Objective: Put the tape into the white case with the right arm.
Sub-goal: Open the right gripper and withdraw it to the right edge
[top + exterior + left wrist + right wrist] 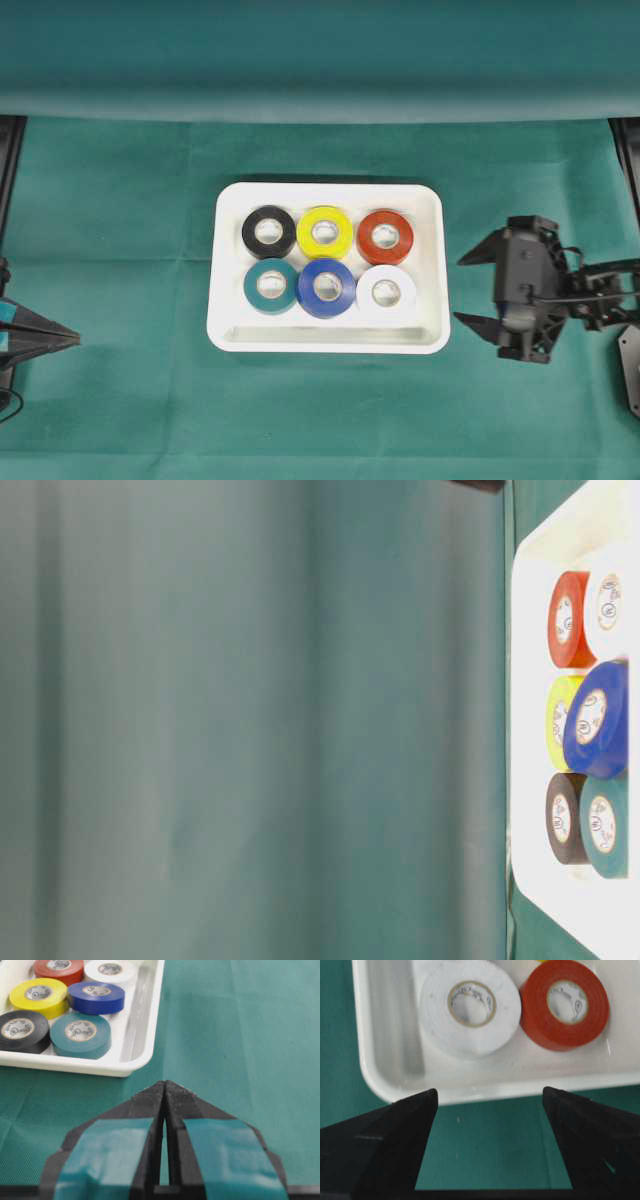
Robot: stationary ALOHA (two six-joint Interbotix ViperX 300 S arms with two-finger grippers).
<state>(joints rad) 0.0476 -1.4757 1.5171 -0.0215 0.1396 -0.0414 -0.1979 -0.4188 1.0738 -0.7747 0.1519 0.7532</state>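
Note:
The white case (225, 300) lies at the middle of the table and holds several tape rolls in two rows: black (269, 231), yellow (324, 232) and red (385, 236) behind, teal (271, 285), blue (327, 287) and white (387, 292) in front. My right gripper (460, 290) hangs just right of the case, open, with nothing between its fingers. In the right wrist view that gripper (490, 1097) faces the case rim (385, 1085), with the white tape (440, 1025) and red tape (535, 1015) beyond. My left gripper (165, 1082) is shut and empty, well short of the case corner (140, 1050).
Green cloth (120, 220) covers the table, and a green drape (320, 60) hangs behind. Black arm mounts stand at the far left (8, 150) and far right (628, 150) edges. The left gripper (70, 340) rests near the left edge.

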